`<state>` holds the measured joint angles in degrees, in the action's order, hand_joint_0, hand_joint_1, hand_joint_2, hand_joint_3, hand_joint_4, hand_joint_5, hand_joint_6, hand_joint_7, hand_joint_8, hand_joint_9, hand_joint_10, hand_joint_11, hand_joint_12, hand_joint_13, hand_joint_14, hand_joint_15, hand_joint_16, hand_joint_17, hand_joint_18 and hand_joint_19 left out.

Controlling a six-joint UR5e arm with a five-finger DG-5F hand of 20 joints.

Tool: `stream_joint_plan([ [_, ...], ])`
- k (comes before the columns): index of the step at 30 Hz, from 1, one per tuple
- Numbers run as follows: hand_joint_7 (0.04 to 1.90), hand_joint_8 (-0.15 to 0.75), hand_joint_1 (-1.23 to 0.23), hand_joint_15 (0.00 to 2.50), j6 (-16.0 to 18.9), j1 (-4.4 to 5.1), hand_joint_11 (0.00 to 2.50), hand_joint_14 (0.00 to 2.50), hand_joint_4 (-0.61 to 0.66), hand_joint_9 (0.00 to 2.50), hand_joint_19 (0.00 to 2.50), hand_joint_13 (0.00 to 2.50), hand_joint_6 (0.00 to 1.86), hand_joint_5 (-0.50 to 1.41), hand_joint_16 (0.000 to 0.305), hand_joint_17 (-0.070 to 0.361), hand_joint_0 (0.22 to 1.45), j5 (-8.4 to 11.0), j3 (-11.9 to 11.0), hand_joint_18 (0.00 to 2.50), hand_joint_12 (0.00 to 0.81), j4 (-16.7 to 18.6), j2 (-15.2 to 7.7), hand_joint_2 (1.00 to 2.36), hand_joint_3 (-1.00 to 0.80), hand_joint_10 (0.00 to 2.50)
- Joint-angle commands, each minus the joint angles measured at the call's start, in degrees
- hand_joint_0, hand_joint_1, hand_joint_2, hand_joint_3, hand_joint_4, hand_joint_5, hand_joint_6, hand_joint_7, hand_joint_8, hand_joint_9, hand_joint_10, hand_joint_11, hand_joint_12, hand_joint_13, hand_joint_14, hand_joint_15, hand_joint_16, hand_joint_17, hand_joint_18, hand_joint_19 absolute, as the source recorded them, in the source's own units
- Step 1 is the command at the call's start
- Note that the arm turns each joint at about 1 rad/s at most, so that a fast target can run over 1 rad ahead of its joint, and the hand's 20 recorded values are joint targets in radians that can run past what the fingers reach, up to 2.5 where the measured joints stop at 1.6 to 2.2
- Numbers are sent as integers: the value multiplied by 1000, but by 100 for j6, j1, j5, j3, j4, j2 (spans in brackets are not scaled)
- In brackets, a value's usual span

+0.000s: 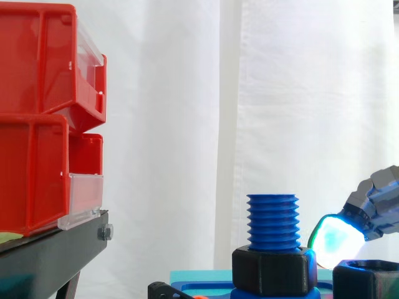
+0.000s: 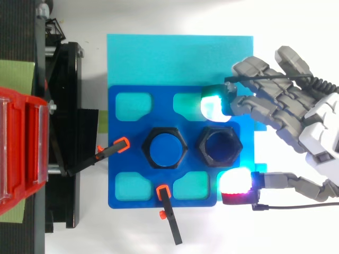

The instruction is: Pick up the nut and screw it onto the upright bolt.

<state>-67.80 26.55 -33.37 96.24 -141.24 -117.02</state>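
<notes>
The hand is reaching in from the right. It is open, with fingers spread. From the top, a green pad and a red pad are sitting just beside the loose nut, one on each side. The nut is lying on the blue plate, near the bolt. From the side, the bolt is standing upright with another nut around its foot. Red bins are sitting on the left.
</notes>
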Motion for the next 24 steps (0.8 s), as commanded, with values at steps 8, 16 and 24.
stream_joint_plan([
  [8,811,292,-753,0,3,-36,0,0,250,317,0,202,503,-239,43,97,467,-3,0,0,359,-17,-14,1000,-500,0],
  [16,860,296,-774,0,-5,-71,0,0,267,326,0,219,503,-235,44,98,455,-38,0,0,363,-26,-14,1000,-500,0],
  [24,785,293,-770,0,-5,-159,0,0,241,313,0,214,503,-246,46,102,440,-126,0,0,372,-61,-14,1000,-500,0],
])
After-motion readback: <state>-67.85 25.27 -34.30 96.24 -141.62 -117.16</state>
